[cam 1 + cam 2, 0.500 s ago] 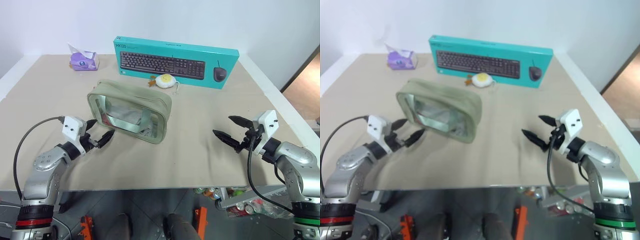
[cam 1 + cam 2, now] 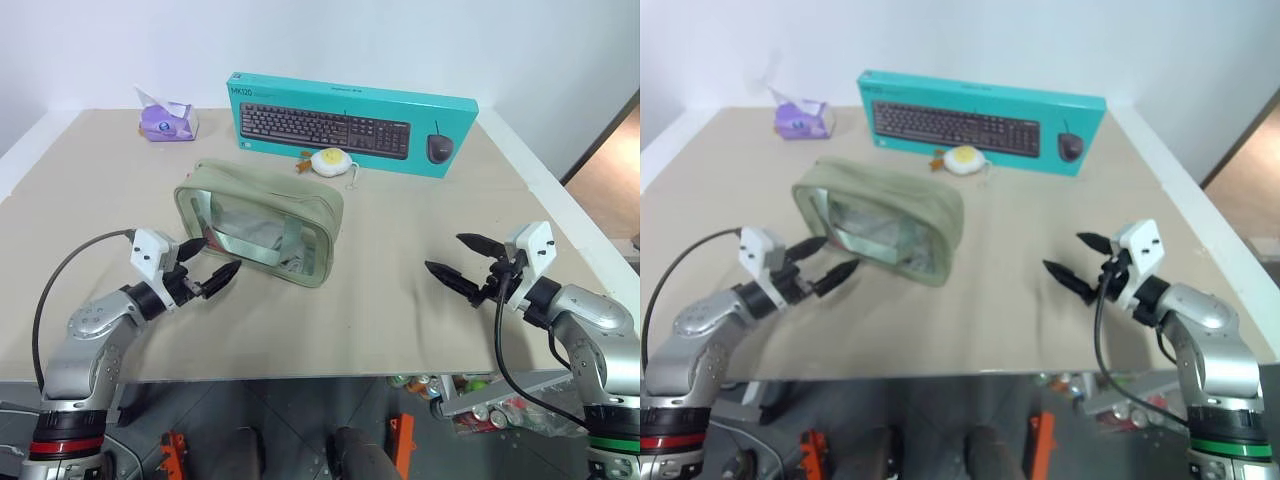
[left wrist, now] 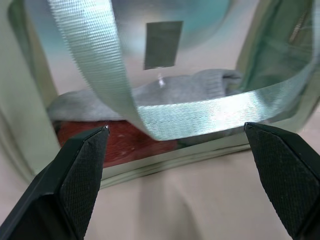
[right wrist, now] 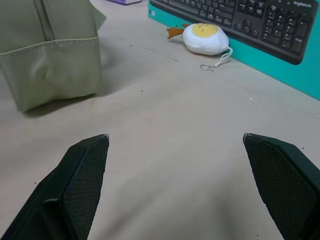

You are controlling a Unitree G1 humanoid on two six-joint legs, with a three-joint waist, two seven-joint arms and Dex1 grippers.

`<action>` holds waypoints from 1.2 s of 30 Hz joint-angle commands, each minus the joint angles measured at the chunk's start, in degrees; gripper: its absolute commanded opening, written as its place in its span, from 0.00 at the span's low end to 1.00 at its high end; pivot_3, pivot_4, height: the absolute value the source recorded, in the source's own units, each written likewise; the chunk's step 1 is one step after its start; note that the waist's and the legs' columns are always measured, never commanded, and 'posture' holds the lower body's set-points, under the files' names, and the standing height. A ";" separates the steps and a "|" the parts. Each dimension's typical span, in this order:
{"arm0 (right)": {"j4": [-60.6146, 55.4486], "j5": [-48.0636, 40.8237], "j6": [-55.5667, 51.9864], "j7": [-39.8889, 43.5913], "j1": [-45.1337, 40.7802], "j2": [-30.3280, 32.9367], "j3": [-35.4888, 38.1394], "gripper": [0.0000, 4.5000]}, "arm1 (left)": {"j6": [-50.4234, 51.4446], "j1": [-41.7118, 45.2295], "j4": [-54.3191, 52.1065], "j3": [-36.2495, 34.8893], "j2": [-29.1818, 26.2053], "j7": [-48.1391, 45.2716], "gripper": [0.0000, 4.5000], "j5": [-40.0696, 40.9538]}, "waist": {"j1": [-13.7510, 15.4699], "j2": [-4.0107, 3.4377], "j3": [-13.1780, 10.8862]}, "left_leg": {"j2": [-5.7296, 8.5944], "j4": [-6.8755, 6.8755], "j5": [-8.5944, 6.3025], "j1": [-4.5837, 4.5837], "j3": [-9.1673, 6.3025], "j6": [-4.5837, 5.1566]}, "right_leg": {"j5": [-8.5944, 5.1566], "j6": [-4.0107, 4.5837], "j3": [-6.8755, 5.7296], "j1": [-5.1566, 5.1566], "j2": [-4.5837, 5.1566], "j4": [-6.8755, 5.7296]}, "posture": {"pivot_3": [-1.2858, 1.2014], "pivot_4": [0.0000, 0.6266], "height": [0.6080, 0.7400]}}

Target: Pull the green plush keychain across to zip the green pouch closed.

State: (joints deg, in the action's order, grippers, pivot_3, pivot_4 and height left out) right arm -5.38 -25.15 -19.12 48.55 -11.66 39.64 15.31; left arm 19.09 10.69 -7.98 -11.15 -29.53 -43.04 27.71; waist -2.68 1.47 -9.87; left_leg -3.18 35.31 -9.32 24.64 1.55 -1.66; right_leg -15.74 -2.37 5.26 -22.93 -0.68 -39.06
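Green pouch (image 2: 260,221) resting on the tan bench (image 2: 380,300), slightly toward ten o'clock from the bench's centre, clear window side facing the robot, zipper running along its top. Inside the window, grey fabric over something red, with a pale woven strap (image 3: 165,112) looped across the front, as seen in the left wrist view. Green plush keychain not made out anywhere on the pouch. Left pincer (image 2: 207,266) at about eight o'clock, fingers spread wide, tips aimed at the near lower corner of the pouch's window and just beside it, not touching as far as can be told. Right pincer (image 2: 462,262) at about four o'clock, also spread wide and pinching nothing, well apart from the pouch, pointing across bare bench toward the pouch's end. Teal keyboard box (image 2: 352,124) standing on its long edge at twelve o'clock along the far side. White-and-yellow fried-egg charm (image 2: 330,161) lying just in front of the box, between it and the pouch. Purple tissue pack (image 2: 167,120) near the far corner at eleven o'clock.
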 commanded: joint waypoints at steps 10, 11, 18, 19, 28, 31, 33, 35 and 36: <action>-7.48 -9.78 -9.27 10.88 -5.43 6.18 -2.81 0.99 | 8.89 4.10 -13.54 -1.27 -11.15 -12.97 1.00 13.68 | -0.04 0.12 -0.08 | -0.08 0.01 0.00 0.01 0.00 0.00 | -0.01 0.06 -0.03 -0.03 -0.02 0.01 | 0.52 0.24 1.00; -7.19 -10.00 -9.46 11.82 -5.61 6.74 -2.99 0.99 | 10.18 6.70 -13.33 -1.39 -12.31 -13.54 1.00 14.81 | 0.19 0.17 -0.11 | -0.07 0.01 0.00 0.02 0.01 0.00 | -0.02 0.05 -0.03 -0.03 -0.01 0.00 | 0.52 0.24 1.00; -6.99 -11.61 -9.85 15.42 -7.66 7.26 -3.79 0.99 | 7.09 28.17 4.26 5.39 -16.92 -26.48 1.00 9.62 | 0.17 0.18 -0.11 | -0.02 0.03 0.00 0.06 -0.03 0.00 | -0.06 0.05 -0.20 -0.04 -0.02 0.01 | 0.52 0.24 1.00; -7.45 -12.45 -10.54 15.61 -8.06 7.18 -3.74 0.99 | 4.66 30.63 8.17 7.55 -17.11 -29.53 1.00 7.14 | 0.02 0.16 -0.10 | -0.01 0.02 0.00 0.07 -0.03 0.00 | -0.06 0.05 -0.19 -0.05 -0.02 0.01 | 0.52 0.24 1.00; -11.30 -14.73 -11.87 14.53 -8.55 6.60 -3.09 0.99 | -10.49 49.83 37.06 16.99 -11.04 -45.08 1.00 -5.34 | 0.15 0.16 -0.12 | -0.04 0.04 -0.04 0.49 -0.18 0.08 | -0.10 0.13 -0.34 -0.36 -0.07 -0.01 | 0.52 0.24 1.00; -11.53 -13.84 -10.95 13.71 -7.37 6.40 -2.74 0.99 | -16.23 53.53 43.87 20.38 -9.61 -48.77 1.00 -9.55 | 0.16 0.16 -0.12 | 0.04 0.06 -0.09 0.55 -0.20 0.16 | -0.11 0.14 -0.35 -0.36 -0.04 0.00 | 0.52 0.24 1.00; -11.67 -13.70 -10.57 13.28 -6.62 6.39 -2.41 0.99 | -19.39 55.11 46.62 23.56 -9.57 -49.46 1.00 -10.83 | 0.06 0.16 -0.12 | 0.05 0.06 -0.11 0.55 -0.20 0.19 | -0.11 0.14 -0.35 -0.36 -0.02 0.00 | 0.52 0.24 1.00; -12.14 -13.83 -10.32 12.67 -5.75 6.36 -2.03 0.99 | -21.10 57.25 48.88 26.21 -9.29 -49.46 1.00 -10.37 | -0.06 0.15 -0.12 | 0.06 0.06 -0.14 0.55 -0.19 0.23 | -0.12 0.15 -0.31 -0.38 -0.02 -0.01 | 0.52 0.24 1.00; -12.36 -13.84 -10.26 12.38 -5.39 6.31 -1.85 1.00 | -21.61 58.20 49.64 27.27 -9.14 -49.46 0.91 -9.99 | -0.02 0.16 -0.13 | 0.04 0.06 -0.14 0.55 -0.19 0.24 | -0.12 0.16 -0.31 -0.38 -0.03 -0.02 | 0.52 0.24 1.00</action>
State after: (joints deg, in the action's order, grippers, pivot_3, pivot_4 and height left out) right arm -15.50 -38.47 -30.47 61.59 -17.51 45.85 11.36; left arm -0.29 65.24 40.39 14.39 -38.58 -91.84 17.20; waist -2.70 1.63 -10.00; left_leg -3.14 35.38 -9.46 25.19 1.33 -1.42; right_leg -15.85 -2.22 4.90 -23.30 -0.72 -39.09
